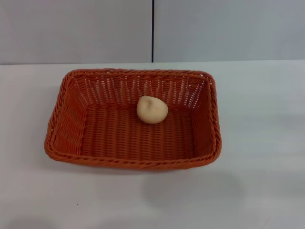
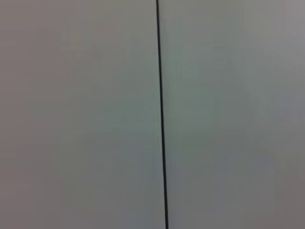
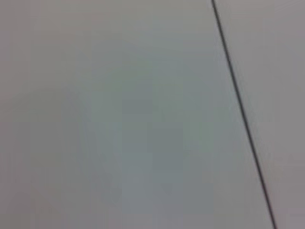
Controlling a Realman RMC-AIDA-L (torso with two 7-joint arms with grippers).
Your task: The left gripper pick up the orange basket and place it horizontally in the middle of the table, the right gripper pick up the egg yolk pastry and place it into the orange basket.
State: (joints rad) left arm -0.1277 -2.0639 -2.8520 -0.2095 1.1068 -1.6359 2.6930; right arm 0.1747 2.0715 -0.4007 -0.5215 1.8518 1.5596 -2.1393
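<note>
Neither arm nor end effector shows in any view; both wrist cameras face away.

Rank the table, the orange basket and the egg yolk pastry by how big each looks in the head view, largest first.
1. The table: its white top spans the full width of the view.
2. The orange basket: it covers much of the table's middle.
3. The egg yolk pastry: a small ball on the basket floor, near the far wall.

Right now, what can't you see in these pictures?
- Both grippers: outside the head view; each wrist view shows only grey wall.
- Underside of the egg yolk pastry: hidden against the orange basket floor, head view.
- The table: sides and near edge cut off, head view.
</note>
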